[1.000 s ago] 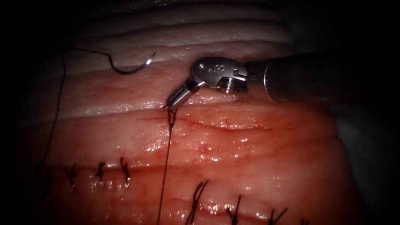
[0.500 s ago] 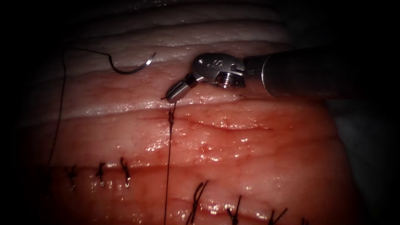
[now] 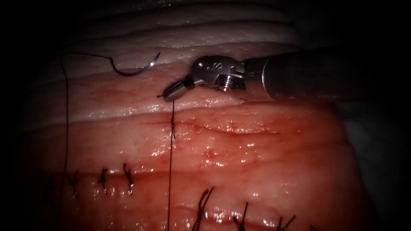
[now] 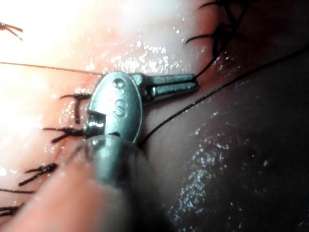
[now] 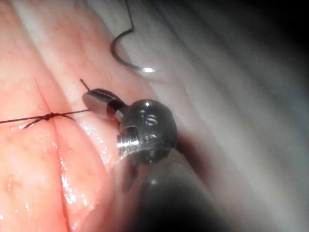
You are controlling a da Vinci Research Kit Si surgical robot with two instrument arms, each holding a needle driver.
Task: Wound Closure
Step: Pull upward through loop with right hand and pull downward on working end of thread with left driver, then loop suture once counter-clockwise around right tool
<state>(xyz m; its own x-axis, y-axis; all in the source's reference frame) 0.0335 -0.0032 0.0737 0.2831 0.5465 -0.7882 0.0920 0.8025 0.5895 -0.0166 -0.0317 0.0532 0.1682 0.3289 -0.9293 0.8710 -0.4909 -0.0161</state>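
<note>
Needle point(image 3: 136, 68) free on tissue point(image 3: 257, 149), left of R hand point(image 3: 168, 94) | R hand clamped on thread point(image 3: 171, 171) end, prob.

Endoscope above, wrist views close, sharing tissue point(image 3: 257, 145)

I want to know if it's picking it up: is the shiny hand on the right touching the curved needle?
Apart. In the endoscope view the right hand grips thread, with bare tissue between it and the needle.
</note>
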